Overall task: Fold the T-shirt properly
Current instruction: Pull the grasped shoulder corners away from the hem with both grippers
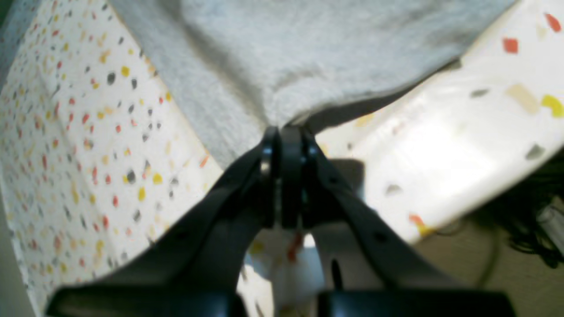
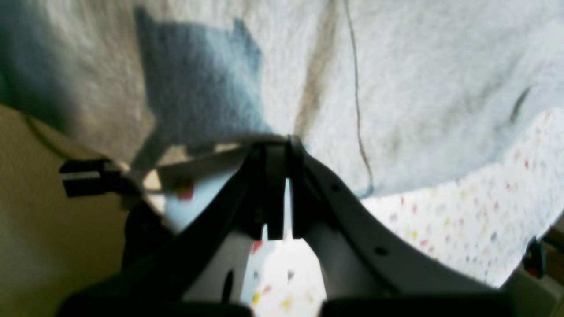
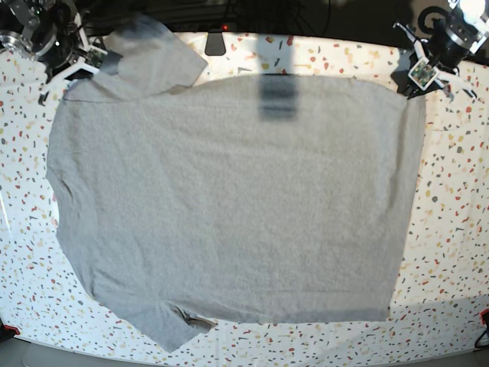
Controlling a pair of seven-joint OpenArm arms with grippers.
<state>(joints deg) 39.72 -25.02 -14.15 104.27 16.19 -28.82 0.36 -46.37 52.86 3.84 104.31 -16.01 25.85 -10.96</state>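
Grey T-shirt (image 3: 229, 206) lies spread on speckled counter (image 3: 451, 229); left hand (image 1: 286, 132) and right hand (image 2: 275, 143) each pinch its upper corners.

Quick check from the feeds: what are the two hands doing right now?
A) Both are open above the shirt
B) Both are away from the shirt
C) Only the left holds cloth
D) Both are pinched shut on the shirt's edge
D: each wrist view shows closed jaws with grey cloth bunched at the tips, the left hand and right hand both gripping the T-shirt.
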